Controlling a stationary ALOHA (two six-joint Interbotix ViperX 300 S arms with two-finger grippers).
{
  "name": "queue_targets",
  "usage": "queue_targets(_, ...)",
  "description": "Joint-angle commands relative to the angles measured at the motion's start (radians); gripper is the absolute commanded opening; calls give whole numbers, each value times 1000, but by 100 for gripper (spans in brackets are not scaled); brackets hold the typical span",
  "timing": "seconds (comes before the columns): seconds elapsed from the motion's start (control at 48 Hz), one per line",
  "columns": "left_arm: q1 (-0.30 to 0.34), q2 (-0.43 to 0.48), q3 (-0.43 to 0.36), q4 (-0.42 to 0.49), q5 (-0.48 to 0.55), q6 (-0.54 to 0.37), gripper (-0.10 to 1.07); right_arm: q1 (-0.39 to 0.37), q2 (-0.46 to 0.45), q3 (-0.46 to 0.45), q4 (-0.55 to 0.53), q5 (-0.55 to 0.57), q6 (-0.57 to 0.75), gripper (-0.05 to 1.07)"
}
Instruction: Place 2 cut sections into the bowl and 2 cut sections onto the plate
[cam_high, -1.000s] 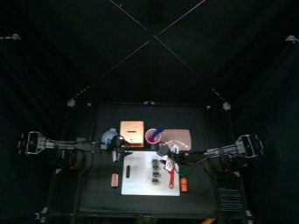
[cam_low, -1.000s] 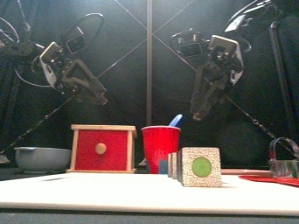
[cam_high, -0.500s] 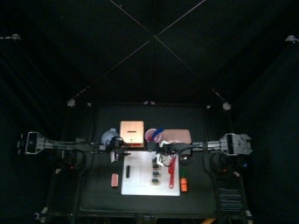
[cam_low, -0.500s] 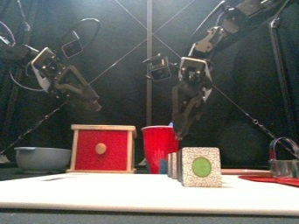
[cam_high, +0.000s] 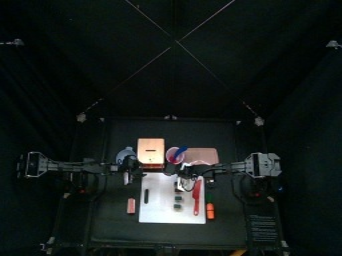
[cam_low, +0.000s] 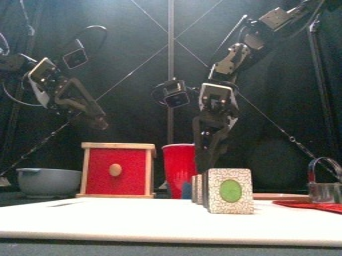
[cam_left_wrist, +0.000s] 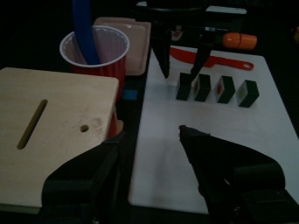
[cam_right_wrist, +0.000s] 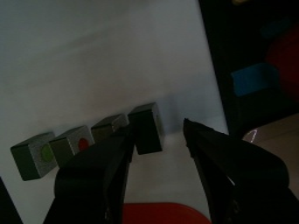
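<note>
Spreading its jaws wide and gripping nothing, the right end effector (cam_right_wrist: 155, 133) hangs over the white board (cam_left_wrist: 211, 131), tips pointing down; in the right wrist view the end piece of the cut sections (cam_right_wrist: 145, 129) shows between the two jaws, though no jaw touches it; the front view shows the tips above the level of the sections; four cut sections stand upright in a short row on the board, close together, each dark with a paler face bearing a green or red spot; a red-handled knife (cam_left_wrist: 212, 59) lies on the board just beyond the row, and an orange block (cam_left_wrist: 239, 39) sits past it near the board's edge; the board itself lies toward the front edge of the desk (cam_high: 114, 215).

Behind the board, toward the back edge, a wooden block (cam_high: 152, 152), a red cup (cam_low: 181, 170) holding a blue stick, and the plate (cam_high: 203, 154) stand side by side; no sections lie on the plate; the bowl (cam_low: 47, 181) sits at the left side of the desk, beside the block's red front face, and its inside cannot be seen from table height.

The left end effector (cam_left_wrist: 158, 166) hovers over the left part of the desk, raised well above the block, jaws apart and empty.
</note>
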Motion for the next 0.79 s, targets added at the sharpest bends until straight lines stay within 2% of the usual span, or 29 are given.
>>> queue_targets(0.0,6,-3,-8,-9,-3,2,87,-3,-20,-17,3,-8,-2,83)
queue_targets(0.667,14,-5,2,-31,-3,2,87,5,63,-31,5,-15,2,81)
queue_targets(0.771,14,-3,2,-32,-3,2,87,5,51,-31,0,-17,6,75)
